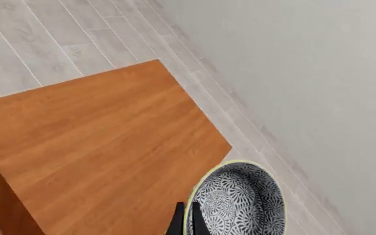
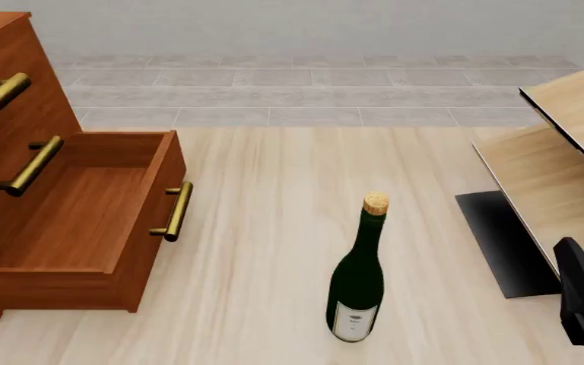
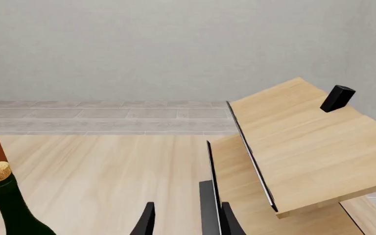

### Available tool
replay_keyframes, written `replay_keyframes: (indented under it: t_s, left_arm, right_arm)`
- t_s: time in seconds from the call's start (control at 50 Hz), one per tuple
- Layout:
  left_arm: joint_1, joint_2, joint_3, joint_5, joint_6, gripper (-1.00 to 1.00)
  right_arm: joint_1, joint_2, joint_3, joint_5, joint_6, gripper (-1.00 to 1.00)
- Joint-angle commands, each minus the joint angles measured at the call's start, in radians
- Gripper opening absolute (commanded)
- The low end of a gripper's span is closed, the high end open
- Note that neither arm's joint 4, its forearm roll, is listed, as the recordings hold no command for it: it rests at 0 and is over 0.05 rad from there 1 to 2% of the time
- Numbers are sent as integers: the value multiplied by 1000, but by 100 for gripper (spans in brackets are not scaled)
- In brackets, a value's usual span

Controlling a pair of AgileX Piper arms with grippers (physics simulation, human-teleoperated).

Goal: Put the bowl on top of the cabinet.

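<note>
Above the cabinet (image 1: 96, 147) top, at its edge, our left end effector (image 1: 186, 220) pinches the bowl (image 1: 240, 200) by its rim. We should carry it further over the wood, lower it level, then release. Our right end effector (image 3: 184, 218) hangs apart, holding nothing. We count one bowl, one cabinet, one wine bottle (image 2: 358, 277).

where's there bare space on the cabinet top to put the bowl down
In the left wrist view the whole cabinet top is bare wood, from its corner near the wall back to its front edge. The bowl, pinched at the rim by the left gripper, hangs at the top's edge nearest the wall. Nothing crowds it. The open drawer below is bare too.
</note>
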Motion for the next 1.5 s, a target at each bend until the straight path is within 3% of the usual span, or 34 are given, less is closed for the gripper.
replay_keyframes:
  t_s: [0.02, 0.6, 1.5]
  left_arm:
    - [67, 23, -7, 13, -13, -100]
    - [141, 90, -16, 13, -38, -100]
    - [190, 196, 22, -39, 18, -100]
  right_arm:
    - [0, 0, 0, 0, 0, 100]
    - [0, 0, 0, 0, 0, 100]
    - [0, 0, 0, 0, 0, 100]
